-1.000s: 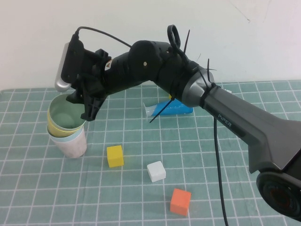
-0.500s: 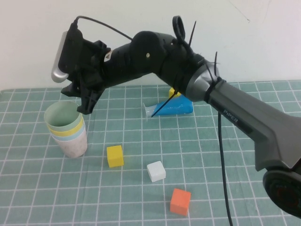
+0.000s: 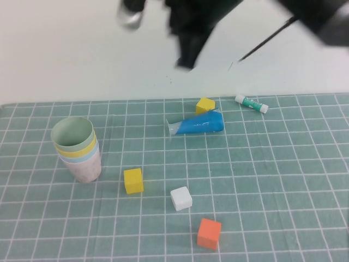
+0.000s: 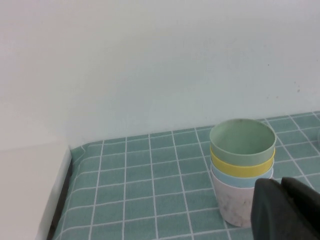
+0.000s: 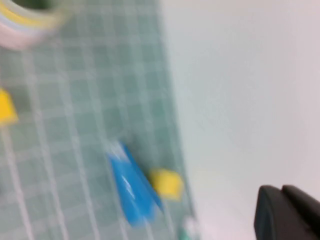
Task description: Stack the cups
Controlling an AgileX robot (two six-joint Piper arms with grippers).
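The four cups stand nested in one upright stack at the left of the green mat: the sage green cup (image 3: 72, 133) is innermost, then the yellow cup (image 3: 78, 152), the light blue cup (image 3: 83, 159) and the pale pink cup (image 3: 85, 170) outermost. The stack also shows in the left wrist view (image 4: 242, 141) and, blurred, in the right wrist view (image 5: 22, 20). My right gripper (image 3: 186, 54) is a blurred dark shape high above the mat, shut and empty (image 5: 281, 191). My left gripper (image 4: 281, 186) is shut and empty, well above the table and away from the stack; it is out of the high view.
A yellow cube (image 3: 133, 180), a white cube (image 3: 181, 198) and an orange cube (image 3: 209, 233) lie on the mat in front. A blue tube (image 3: 197, 124), another yellow cube (image 3: 205, 105) and a green-white stick (image 3: 251, 103) lie near the back wall.
My right arm has lifted away from the cup stack, up and to the right, and now blurs at the top edge. The stack stands as before.
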